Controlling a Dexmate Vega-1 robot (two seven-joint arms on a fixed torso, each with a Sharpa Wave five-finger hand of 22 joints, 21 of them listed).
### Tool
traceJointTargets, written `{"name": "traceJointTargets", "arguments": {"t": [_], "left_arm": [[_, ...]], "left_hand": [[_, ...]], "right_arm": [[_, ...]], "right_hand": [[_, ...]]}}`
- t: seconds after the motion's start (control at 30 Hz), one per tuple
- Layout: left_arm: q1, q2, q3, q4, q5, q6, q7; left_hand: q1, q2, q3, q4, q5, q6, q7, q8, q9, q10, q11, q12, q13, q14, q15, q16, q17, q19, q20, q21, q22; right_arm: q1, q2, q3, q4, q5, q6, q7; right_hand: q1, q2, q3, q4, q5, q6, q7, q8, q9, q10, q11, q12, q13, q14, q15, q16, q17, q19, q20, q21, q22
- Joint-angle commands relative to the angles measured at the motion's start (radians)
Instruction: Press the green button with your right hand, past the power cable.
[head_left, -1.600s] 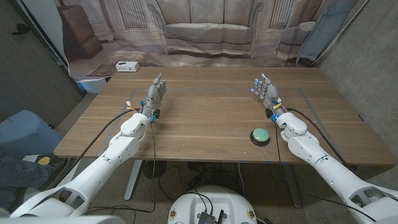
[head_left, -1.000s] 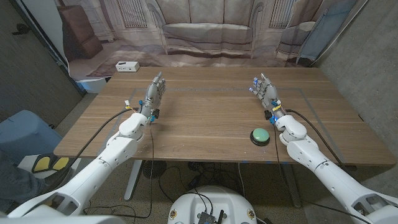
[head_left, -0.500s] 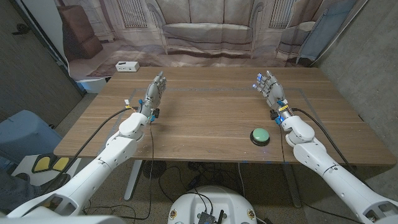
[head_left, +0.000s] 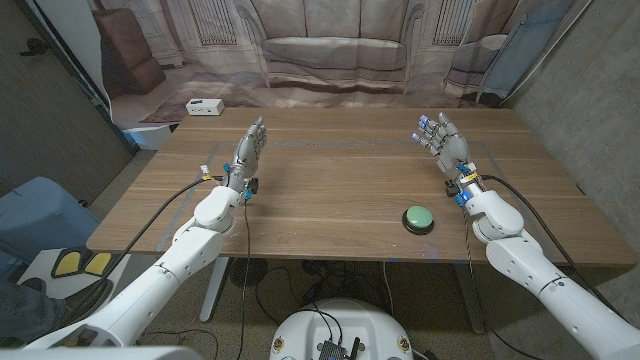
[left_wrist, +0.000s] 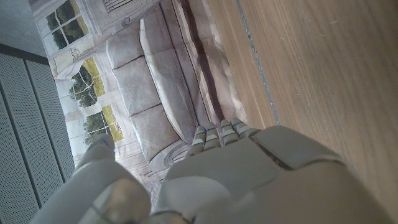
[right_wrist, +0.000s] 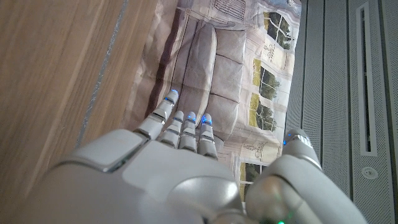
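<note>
Wooden table (head_left: 330, 180), round domed green button (head_left: 418, 218).

Button (head_left: 418, 218) near table's (head_left: 330, 190) front edge, right side.

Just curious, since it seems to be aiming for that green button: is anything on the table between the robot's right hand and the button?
No. In the head view, only bare wooden table lies between the right hand and the green button.

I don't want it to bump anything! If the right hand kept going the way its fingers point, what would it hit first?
Probably nothing on the table. The right hand points past the far edge toward the sofa backdrop; depth is unclear.
</note>
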Motion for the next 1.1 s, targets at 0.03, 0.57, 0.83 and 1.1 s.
{"name": "traceJointTargets", "arguments": {"t": [0.03,0.57,0.83,1.1], "left_arm": [[0.054,0.030,-0.019,-0.056,-0.006,0.008,0.005],[0.042,0.016,-0.027,-0.041,-0.017,-0.031,-0.023],[0.024,0.007,-0.019,-0.030,-0.010,-0.032,-0.028],[0.011,-0.001,-0.009,-0.016,-0.013,-0.036,-0.043]], "left_hand": [[0.010,-0.001,0.002,-0.006,-0.001,0.004,0.004,-0.002,0.004,0.009,0.003,0.003,0.001,0.003,-0.006,-0.004,0.001,-0.002,0.002,0.002,0.003],[0.016,0.003,0.001,-0.010,-0.003,0.013,0.006,-0.003,0.004,0.017,0.006,0.002,0.001,0.011,-0.005,-0.007,0.001,0.001,0.004,-0.006,0.003],[0.018,0.006,0.001,-0.012,-0.004,0.019,0.005,-0.003,0.004,0.022,0.006,0.002,0.001,0.016,-0.004,-0.007,0.002,0.006,0.000,-0.008,0.004],[0.020,0.008,0.001,-0.014,-0.005,0.024,0.007,-0.003,0.004,0.027,0.010,0.003,0.000,0.021,-0.004,-0.008,0.002,0.009,-0.002,-0.011,0.004]], "right_arm": [[-0.088,-0.041,0.032,-0.081,-0.051,0.056,-0.026],[-0.193,-0.067,0.074,-0.166,-0.094,0.129,-0.042],[-0.240,-0.083,0.100,-0.205,-0.109,0.139,-0.053],[-0.275,-0.094,0.120,-0.233,-0.117,0.148,-0.051]], "right_hand": [[0.009,0.005,-0.008,-0.002,0.006,0.016,0.000,0.009,0.005,0.027,-0.001,0.009,0.002,0.033,-0.003,0.013,0.005,0.034,0.002,0.003,0.002],[0.023,0.005,-0.008,-0.009,0.010,0.028,0.001,0.011,0.005,0.041,0.001,0.010,0.002,0.017,-0.002,0.002,0.002,0.031,0.005,-0.010,0.002],[0.024,0.006,-0.010,-0.009,0.011,0.030,-0.002,0.010,0.005,0.055,0.000,0.013,0.003,0.032,-0.002,0.006,0.001,0.038,0.008,-0.013,0.001],[0.026,0.007,-0.010,-0.009,0.012,0.031,-0.004,0.009,0.005,0.055,0.001,0.012,0.003,0.029,-0.003,0.003,0.001,0.041,0.006,-0.015,0.001]]}}
